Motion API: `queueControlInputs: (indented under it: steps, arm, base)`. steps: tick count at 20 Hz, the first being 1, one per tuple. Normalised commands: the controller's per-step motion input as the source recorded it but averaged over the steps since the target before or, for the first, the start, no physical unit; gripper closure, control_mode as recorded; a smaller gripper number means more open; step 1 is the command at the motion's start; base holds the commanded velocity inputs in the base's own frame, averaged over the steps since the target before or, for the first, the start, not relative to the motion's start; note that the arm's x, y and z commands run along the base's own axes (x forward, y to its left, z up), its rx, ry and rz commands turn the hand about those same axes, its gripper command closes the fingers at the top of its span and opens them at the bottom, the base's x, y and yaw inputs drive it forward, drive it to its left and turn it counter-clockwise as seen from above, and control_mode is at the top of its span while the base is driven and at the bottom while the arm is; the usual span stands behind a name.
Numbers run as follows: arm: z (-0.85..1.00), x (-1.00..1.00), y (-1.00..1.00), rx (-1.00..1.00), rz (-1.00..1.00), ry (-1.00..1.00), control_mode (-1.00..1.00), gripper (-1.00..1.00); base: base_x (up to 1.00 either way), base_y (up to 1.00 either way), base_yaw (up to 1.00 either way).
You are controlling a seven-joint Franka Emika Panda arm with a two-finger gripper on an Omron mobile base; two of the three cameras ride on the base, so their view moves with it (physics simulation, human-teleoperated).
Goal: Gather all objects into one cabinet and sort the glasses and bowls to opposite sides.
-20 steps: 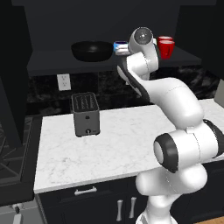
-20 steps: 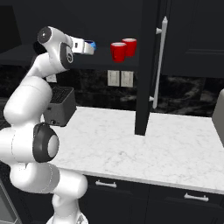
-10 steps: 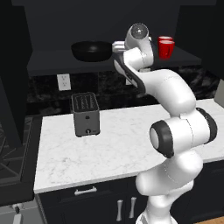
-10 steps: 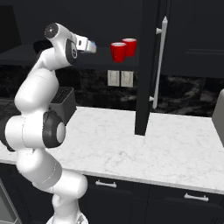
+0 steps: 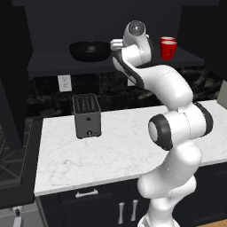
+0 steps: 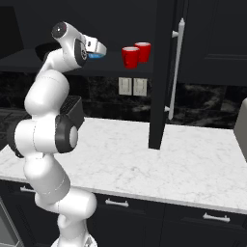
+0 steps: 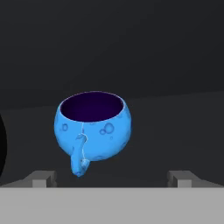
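In the hand view the small blue mug (image 7: 92,127) stands upright on the cabinet's dark shelf board (image 7: 175,131), just ahead of my open gripper (image 7: 112,178) and a little left of its middle; neither fingertip touches it. The gripper (image 5: 116,43) hovers at shelf height just right of the big black bowl (image 5: 91,51). From the right, the gripper (image 6: 99,48) covers most of the blue mug (image 6: 95,56). Two red cups (image 5: 168,48) stand together further right on the same shelf (image 5: 53,60), apart from the hand; they are the cups (image 6: 136,55).
A grey toaster (image 5: 86,115) sits on the white marble counter (image 5: 119,150) below the cabinet. The cabinet's open dark door (image 6: 161,77) with its long handle (image 6: 176,67) juts out to the right of the cups. My own arm (image 5: 173,93) rises in front of the shelf.
The arm has drawn more upright and its elbow has swung, while the hand has edged slightly left toward the black bowl. The fingers have stayed open and the big black bowl has shifted slightly left.
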Motion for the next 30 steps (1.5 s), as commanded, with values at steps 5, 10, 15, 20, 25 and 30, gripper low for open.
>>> queueControlInputs:
  steps: [5,10,15,20,25,30]
  arm:
    - [-0.03,0.26,0.15,0.0,0.0,0.03,-1.0,-1.0]
    - [-0.04,0.16,0.01,0.0,0.0,0.03,-1.0,-1.0]
    - [-0.18,0.03,0.0,0.0,0.0,0.04,-1.0,-1.0]
    - [-0.22,0.0,0.0,0.0,0.0,0.0,-1.0,-1.0]
    - [-0.18,0.01,0.0,0.0,0.0,0.0,-1.0,-1.0]
    - [-0.01,0.03,0.0,0.0,0.0,0.0,-1.0,-1.0]
  base:
    - [0.0,0.0,0.0]
    - [0.0,0.0,0.0]
    - [0.0,0.0,0.0]
    - [0.0,0.0,0.0]
    - [0.0,0.0,0.0]
    - [0.0,0.0,0.0]
